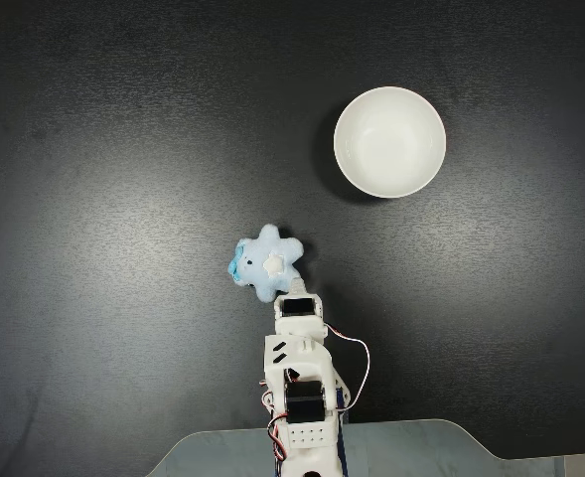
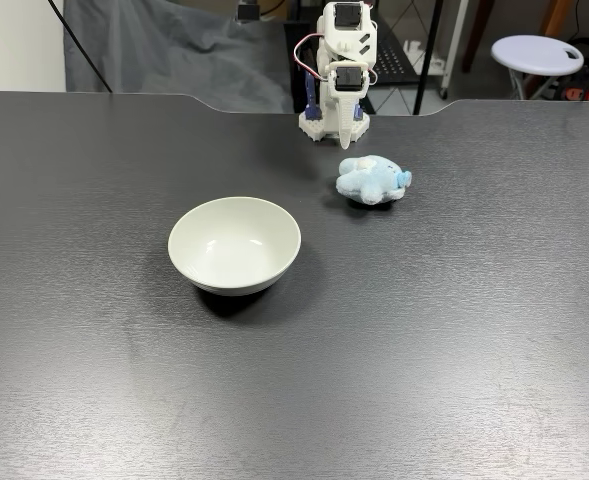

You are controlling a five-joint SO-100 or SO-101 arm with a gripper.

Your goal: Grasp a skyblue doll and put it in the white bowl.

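In the top-down fixed view, the skyblue doll lies on the dark bench left of centre, the gripper just beside its lower right edge. The gripper is clenched. The white bowl sits well apart, up and to the right. In the front fixed view, the bowl is left of the doll.

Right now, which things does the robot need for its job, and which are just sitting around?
For the job:
- doll, lying on the table, not yet in the bowl
- bowl, with nothing in it
- gripper, next to the doll

Just around:
- table, which holds everything
- white stool behind the table
- grey cloth behind the table
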